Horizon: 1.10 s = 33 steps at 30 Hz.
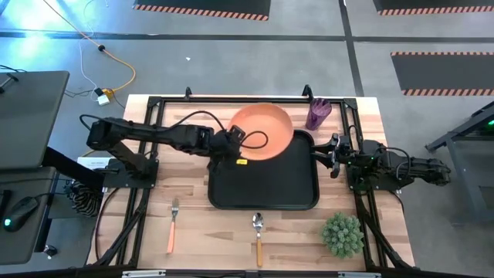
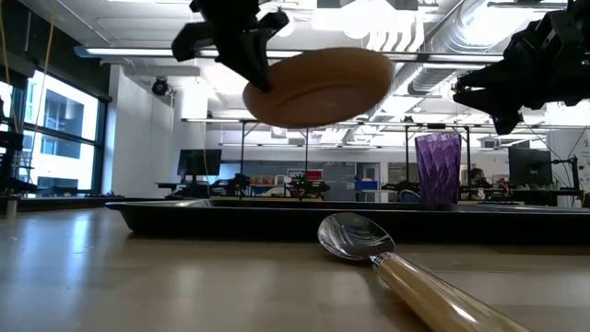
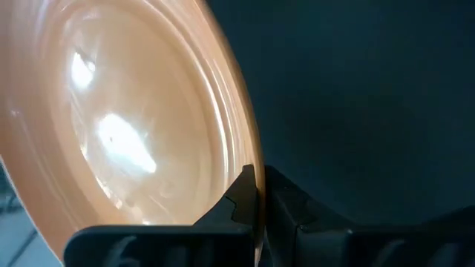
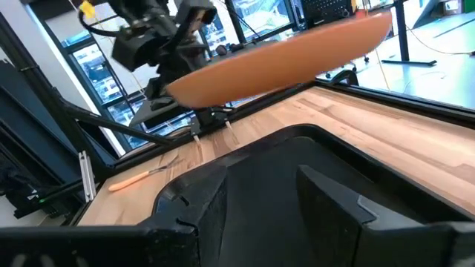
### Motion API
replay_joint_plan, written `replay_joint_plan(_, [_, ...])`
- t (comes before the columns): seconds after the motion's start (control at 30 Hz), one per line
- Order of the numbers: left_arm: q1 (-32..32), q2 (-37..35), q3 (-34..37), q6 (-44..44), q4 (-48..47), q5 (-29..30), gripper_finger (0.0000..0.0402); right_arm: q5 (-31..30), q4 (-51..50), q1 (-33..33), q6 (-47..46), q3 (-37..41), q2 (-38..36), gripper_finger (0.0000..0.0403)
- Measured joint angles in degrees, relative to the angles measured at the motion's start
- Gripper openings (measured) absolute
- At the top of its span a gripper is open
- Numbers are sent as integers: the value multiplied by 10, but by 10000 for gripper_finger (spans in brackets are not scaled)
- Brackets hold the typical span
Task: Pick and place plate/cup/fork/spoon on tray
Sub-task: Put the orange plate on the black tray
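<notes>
We are in an industrial lab — hazard-striped floor tape, exposed ceiling ducts, monitor-laden benches behind (a person sits there), tall windows.

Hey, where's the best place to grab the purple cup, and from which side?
Grip the cup across its upper wall from above with the right gripper, probably. It stands upright at the table's far edge just beyond the tray, open top up, narrow enough for the jaws.
</notes>
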<state>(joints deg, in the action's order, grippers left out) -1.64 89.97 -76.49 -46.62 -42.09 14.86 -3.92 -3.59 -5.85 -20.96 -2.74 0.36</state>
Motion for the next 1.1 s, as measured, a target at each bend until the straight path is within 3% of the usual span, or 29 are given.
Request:
replay_joint_plan(0.47, [-48, 58, 0, 60, -17, -8, 0, 0, 5, 0, -17, 0, 2, 154])
replay_joint_plan(0.7, [-70, 120, 0, 86, -11, 33, 0, -2, 9, -1, -12, 0, 8, 154])
replay_joint_plan(1.1, [-79, 182, 0, 114, 23, 36, 0, -2, 9, -1, -11, 0, 8, 154])
